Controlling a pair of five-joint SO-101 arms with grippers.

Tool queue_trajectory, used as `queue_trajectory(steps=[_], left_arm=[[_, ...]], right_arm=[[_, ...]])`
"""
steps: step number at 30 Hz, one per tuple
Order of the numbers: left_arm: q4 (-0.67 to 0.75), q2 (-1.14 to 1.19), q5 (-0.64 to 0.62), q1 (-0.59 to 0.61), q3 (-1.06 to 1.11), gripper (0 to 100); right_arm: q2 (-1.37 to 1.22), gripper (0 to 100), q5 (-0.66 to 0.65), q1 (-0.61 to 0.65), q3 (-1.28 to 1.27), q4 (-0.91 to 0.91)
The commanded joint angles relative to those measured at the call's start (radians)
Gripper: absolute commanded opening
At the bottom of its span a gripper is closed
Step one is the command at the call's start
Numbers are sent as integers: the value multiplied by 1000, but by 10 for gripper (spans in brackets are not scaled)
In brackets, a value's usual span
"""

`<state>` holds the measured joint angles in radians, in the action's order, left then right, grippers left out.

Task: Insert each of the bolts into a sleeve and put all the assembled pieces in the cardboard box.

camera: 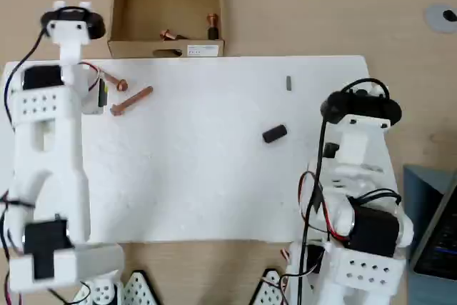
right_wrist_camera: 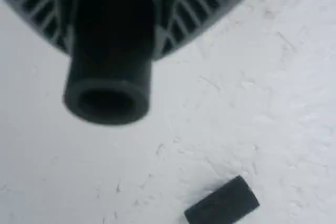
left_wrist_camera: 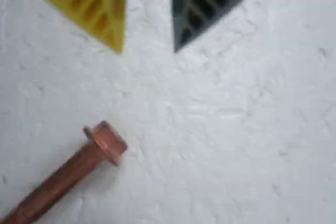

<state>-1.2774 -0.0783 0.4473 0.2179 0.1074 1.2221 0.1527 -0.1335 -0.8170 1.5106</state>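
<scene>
Two copper bolts lie on the white mat (camera: 214, 198) at its far left: a long bolt (camera: 132, 100) and a shorter bolt (camera: 116, 82). My left gripper (camera: 102, 95) hovers beside them. In the left wrist view it (left_wrist_camera: 147, 50) is open, with one bolt (left_wrist_camera: 79, 166) lying just off its tips. My right gripper (right_wrist_camera: 113, 45) is shut on a black sleeve (right_wrist_camera: 107, 72) held above the mat. A second black sleeve (camera: 275, 133) (right_wrist_camera: 223, 203) lies loose on the mat near it. The cardboard box (camera: 128, 46) at the back holds assembled pieces (camera: 171, 35) (camera: 212, 25).
A small grey piece (camera: 288, 83) lies on the mat's far right part. A laptop (camera: 435, 233) sits off the mat at the right edge, and a grey disc (camera: 441, 17) lies at the back right. The arm bases stand along the front edge.
</scene>
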Motion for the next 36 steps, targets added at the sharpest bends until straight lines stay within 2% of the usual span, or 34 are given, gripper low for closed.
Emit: queue_trajectory(steps=[1, 6, 11, 17, 22, 27, 36], left_arm=[[-14, 105, 206, 14, -161, 93], [-18, 252, 456, 25, -307, 93], [-12, 372, 760, 28, -425, 93], [-12, 530, 974, 26, -554, 96], [-14, 665, 1042, 25, -697, 110], [-18, 768, 1039, 17, -815, 171], [-11, 839, 1043, -20, -864, 171]], right_arm=[[15, 9, 8, -25, -41, -57], [15, 9, 8, -25, -104, -126], [15, 9, 5, -18, -151, -207], [13, 9, 5, -18, -188, -247], [7, 9, 6, -18, -196, -250], [7, 9, 3, -16, -196, -250], [7, 9, 5, -16, -202, -264]])
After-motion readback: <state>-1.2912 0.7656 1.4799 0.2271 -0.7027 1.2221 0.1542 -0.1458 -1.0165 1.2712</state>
